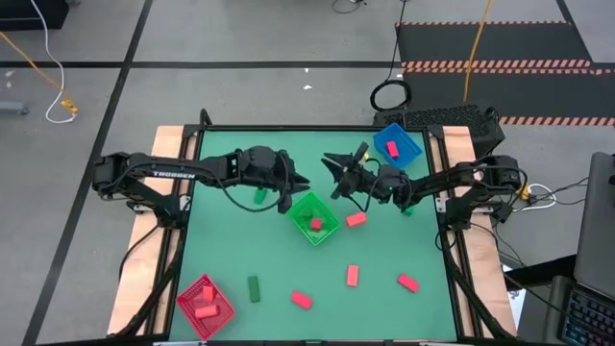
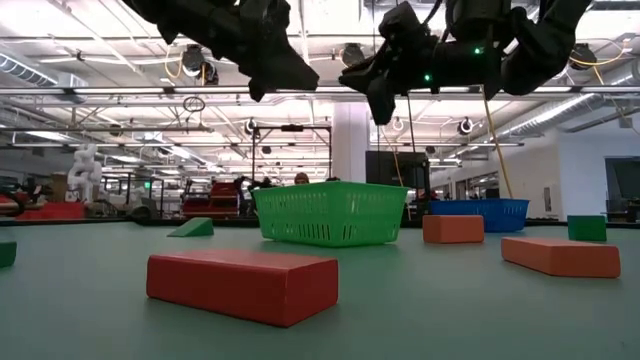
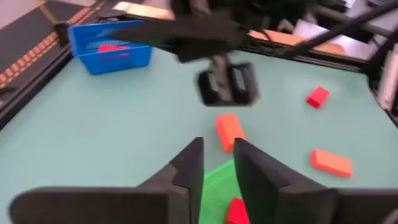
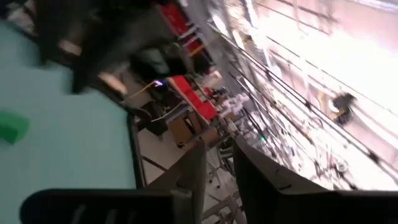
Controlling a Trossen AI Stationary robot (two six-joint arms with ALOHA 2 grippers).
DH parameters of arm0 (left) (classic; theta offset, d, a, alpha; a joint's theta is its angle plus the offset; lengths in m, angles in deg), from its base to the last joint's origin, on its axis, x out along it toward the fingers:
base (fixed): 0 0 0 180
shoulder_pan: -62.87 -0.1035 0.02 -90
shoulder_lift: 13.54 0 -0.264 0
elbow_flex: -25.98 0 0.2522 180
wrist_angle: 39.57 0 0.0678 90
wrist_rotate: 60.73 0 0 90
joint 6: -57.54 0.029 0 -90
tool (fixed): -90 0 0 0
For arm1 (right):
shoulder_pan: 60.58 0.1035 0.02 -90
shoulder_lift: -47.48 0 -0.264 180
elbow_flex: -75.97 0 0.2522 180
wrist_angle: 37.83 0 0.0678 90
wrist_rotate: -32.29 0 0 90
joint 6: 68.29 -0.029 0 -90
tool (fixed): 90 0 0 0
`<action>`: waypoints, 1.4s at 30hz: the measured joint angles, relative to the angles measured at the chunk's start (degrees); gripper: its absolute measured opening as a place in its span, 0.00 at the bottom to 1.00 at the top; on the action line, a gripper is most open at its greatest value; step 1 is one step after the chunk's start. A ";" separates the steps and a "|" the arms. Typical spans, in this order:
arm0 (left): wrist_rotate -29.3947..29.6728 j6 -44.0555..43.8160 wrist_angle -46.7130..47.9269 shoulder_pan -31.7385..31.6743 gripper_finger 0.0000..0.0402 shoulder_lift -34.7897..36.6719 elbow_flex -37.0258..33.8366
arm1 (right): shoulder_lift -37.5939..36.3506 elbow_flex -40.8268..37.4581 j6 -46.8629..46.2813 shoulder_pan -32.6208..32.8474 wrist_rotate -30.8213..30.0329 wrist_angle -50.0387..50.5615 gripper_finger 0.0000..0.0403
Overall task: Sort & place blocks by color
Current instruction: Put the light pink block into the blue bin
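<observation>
Both tools hover above your green bin (image 1: 314,219), mid-tabletop.
Left tool (image 1: 296,185) and right tool (image 1: 332,165) show narrow gaps, holding nothing. A red block (image 1: 315,224) lies inside the bin; other blocks (image 1: 353,276) lie scattered around it.

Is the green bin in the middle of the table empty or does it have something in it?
Not empty. The green bin holds one red block, seen in the high view and again inside the rim in the left wrist view.
</observation>
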 joint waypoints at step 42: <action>-0.52 16.78 40.59 9.60 0.41 -34.77 32.63 | -25.22 0.04 -49.94 -13.34 3.83 33.23 0.49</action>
